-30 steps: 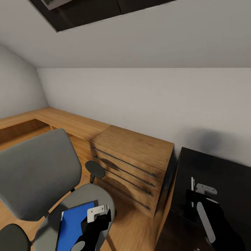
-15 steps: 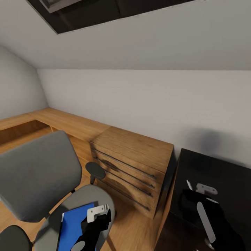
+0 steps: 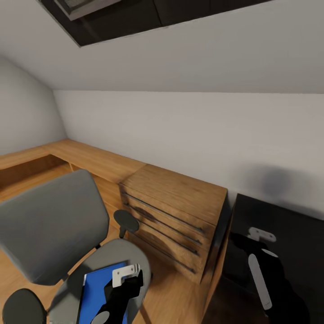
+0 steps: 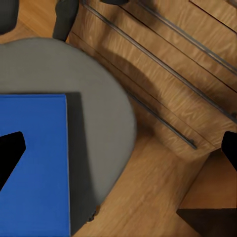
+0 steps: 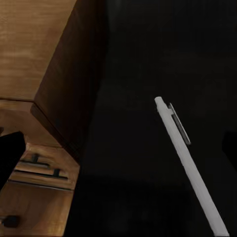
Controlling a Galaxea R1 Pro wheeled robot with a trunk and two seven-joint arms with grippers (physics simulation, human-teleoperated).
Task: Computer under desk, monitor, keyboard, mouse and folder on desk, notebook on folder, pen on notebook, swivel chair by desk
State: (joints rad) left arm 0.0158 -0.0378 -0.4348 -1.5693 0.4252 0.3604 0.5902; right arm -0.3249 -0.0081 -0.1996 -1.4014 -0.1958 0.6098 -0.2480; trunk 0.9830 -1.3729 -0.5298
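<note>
Blue, unlabelled, the folder (image 3: 100, 292) lies on the swivel chair (image 3: 54, 229) under your open left pincer (image 3: 127, 275), while your right pincer (image 3: 258, 235), open, hovers over the black bench (image 3: 297, 234) and the pen (image 5: 190, 165).

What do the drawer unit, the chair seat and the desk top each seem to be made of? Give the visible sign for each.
Drawer unit: wood or wood veneer, matt; brown grain streaks show on top and fronts.
Chair seat: probably fabric upholstery, matt; even grey with a soft, dull look.
Desk top: smooth black surface, possibly lacquered board or laminate; no grain shows, so the material stays open.
</note>
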